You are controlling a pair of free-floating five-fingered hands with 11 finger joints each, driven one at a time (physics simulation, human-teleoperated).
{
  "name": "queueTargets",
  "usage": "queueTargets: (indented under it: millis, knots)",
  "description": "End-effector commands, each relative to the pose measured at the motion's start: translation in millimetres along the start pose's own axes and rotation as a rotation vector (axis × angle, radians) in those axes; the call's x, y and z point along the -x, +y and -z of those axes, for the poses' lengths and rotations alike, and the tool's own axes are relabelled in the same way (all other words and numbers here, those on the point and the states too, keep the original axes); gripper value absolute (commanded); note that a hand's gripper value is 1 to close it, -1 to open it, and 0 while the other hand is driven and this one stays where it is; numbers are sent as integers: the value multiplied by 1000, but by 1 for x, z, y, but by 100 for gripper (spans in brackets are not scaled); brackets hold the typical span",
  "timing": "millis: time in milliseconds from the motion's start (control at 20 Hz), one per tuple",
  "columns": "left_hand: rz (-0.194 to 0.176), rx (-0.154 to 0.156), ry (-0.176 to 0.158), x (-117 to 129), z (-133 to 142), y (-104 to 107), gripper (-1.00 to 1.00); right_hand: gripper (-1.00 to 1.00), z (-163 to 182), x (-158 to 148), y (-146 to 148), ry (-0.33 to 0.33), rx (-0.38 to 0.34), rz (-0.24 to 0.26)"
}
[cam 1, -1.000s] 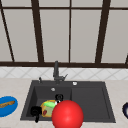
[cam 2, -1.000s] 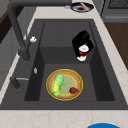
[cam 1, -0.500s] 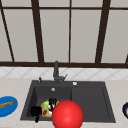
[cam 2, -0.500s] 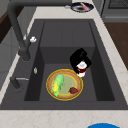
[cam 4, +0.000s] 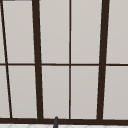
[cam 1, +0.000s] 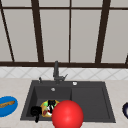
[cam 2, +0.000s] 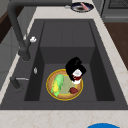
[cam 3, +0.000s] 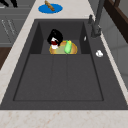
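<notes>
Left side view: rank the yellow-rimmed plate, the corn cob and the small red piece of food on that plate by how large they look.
1. Plate, clearly the largest.
2. Corn cob, lying across the plate's left half.
3. Red piece, smallest, beside the robot hand.
All three sit together in the basin, so nearness hardly skews this.

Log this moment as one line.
right hand over plate in sink | corn on plate | left hand by sink's front-left rim

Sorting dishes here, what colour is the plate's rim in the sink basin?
Yellow-gold, on the plate; clearest in the left side view.
</notes>
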Motion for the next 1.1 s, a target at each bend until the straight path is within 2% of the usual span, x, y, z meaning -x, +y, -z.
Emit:
queueTargets:
  millis: [0,50,250,550,650,700,850,950,1050]
  knots:
    - [0,0,0,0,0,0,0,100,15,4,0,9,2,-27]
    - [0,0,0,0,0,0,0,100,14,6,-5,9,13,-13]
    - [0,0,0,0,0,0,0,100,23,6,-9,24,25,-31]
    - [0,0,0,0,0,0,0,100,26,10,8,38,151,-78]
    - [0,0,0,0,0,0,0,100,35,11,22,43,104,-74]
    - [0,0,0,0,0,0,0,100,39,13,28,43,116,-77]
    - [0,0,0,0,0,0,0,100,56,17,37,18,123,-45]
    - [0,0,0,0,0,0,0,100,60,18,28,-4,77,-8]
    - [0,0,0,0,0,0,0,100,67,20,17,-5,41,-4]
